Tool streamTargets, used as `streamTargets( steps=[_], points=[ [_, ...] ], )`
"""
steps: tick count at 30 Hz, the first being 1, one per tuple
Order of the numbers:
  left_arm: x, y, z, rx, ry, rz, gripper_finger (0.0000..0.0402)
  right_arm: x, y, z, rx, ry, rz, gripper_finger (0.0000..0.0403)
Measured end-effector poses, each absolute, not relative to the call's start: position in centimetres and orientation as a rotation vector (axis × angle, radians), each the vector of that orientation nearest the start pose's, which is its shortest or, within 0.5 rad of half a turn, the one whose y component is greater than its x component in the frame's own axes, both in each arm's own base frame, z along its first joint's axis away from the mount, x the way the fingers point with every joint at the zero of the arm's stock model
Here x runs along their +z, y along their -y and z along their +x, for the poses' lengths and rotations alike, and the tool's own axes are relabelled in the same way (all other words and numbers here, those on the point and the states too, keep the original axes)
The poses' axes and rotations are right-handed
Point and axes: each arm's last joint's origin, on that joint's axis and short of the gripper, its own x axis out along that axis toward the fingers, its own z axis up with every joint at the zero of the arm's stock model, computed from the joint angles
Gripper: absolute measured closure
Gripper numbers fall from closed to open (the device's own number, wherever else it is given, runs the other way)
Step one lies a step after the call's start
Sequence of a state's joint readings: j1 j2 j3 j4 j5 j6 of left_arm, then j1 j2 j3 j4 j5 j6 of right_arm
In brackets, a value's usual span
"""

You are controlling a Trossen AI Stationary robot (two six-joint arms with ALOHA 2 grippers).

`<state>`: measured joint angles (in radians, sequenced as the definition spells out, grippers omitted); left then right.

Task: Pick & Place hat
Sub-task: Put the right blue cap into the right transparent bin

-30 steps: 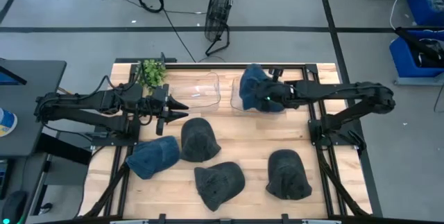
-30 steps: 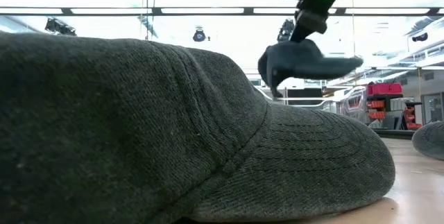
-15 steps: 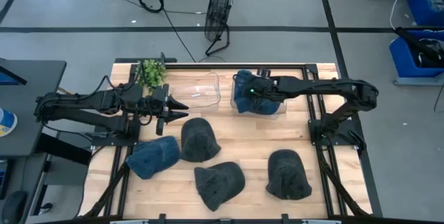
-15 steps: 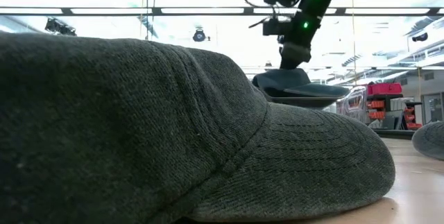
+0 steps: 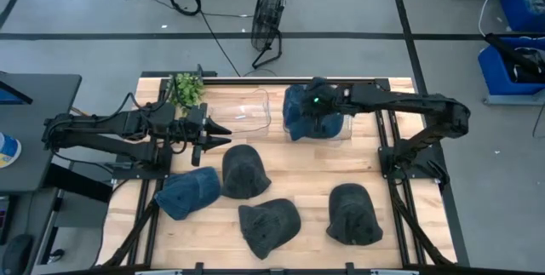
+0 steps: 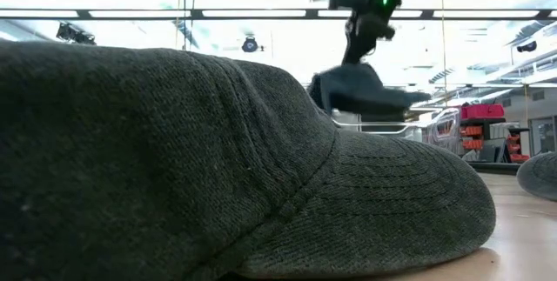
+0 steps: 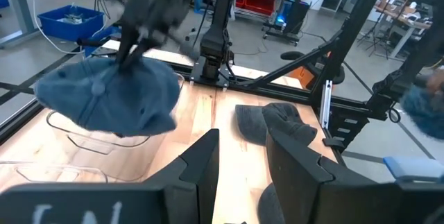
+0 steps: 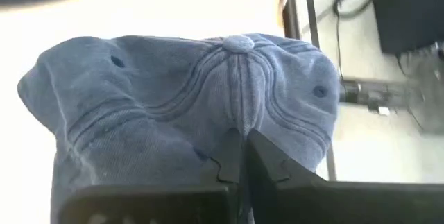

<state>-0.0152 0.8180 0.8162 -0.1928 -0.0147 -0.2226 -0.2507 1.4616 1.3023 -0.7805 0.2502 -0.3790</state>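
A blue hat (image 5: 308, 111) hangs from my right gripper (image 5: 320, 103) above a clear container (image 5: 334, 130) at the table's far middle. The low view shows the blue hat (image 6: 357, 91) in the air below my right gripper (image 6: 364, 36). The right wrist view looks onto its crown and top button (image 8: 238, 42). My right gripper (image 8: 240, 156) is shut on the hat. My left gripper (image 5: 223, 135) waits open over the table's left part, and its fingers (image 7: 206, 161) frame dark hats from afar. My right gripper pinches a fold of the blue hat's crown cloth (image 8: 232, 130), below the top button, between its two fingers. The fingers come from above, slanting in from the table's right. The hat is lifted clear and hangs below the fingers, brim roughly level.
Several more hats lie on the near half of the table: a blue one (image 5: 187, 191) and dark ones (image 5: 244, 171), (image 5: 268, 224), (image 5: 353, 214). One dark hat (image 6: 218, 159) fills the low view. A second clear container (image 5: 254, 109) and a small plant (image 5: 187, 89) stand at the far left.
My right gripper has carried the blue hat a little toward the table's left, over the clear container. In the low view the hat dipped down and has come up again. The grip has stayed shut.
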Motion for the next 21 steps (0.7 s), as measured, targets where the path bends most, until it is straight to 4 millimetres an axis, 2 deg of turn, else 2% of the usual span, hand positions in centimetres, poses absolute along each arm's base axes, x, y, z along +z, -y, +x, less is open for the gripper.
streamTargets(
  steps=[4,8,12,17,21],
  points=[
    [33.7,0.2,17.9,0.021,-0.194,-0.219,0.0276,34.5,8.0,27.4,-0.188,-0.936,-0.272,0.0394],
    [33.7,0.2,17.9,0.021,-0.194,-0.22,0.0276,36.1,8.6,26.1,-0.125,-0.884,-0.164,0.0394],
    [33.7,0.2,17.9,0.022,-0.194,-0.221,0.0276,35.2,10.1,25.5,-0.113,-0.909,-0.045,0.0394],
    [33.7,0.2,17.9,0.021,-0.194,-0.221,0.0276,33.1,11.4,25.1,0.012,-0.882,0.063,0.0396],
    [33.7,0.2,17.9,0.021,-0.193,-0.221,0.0276,31.8,12.5,24.5,-0.016,-0.895,0.103,0.0396]
  ],
)
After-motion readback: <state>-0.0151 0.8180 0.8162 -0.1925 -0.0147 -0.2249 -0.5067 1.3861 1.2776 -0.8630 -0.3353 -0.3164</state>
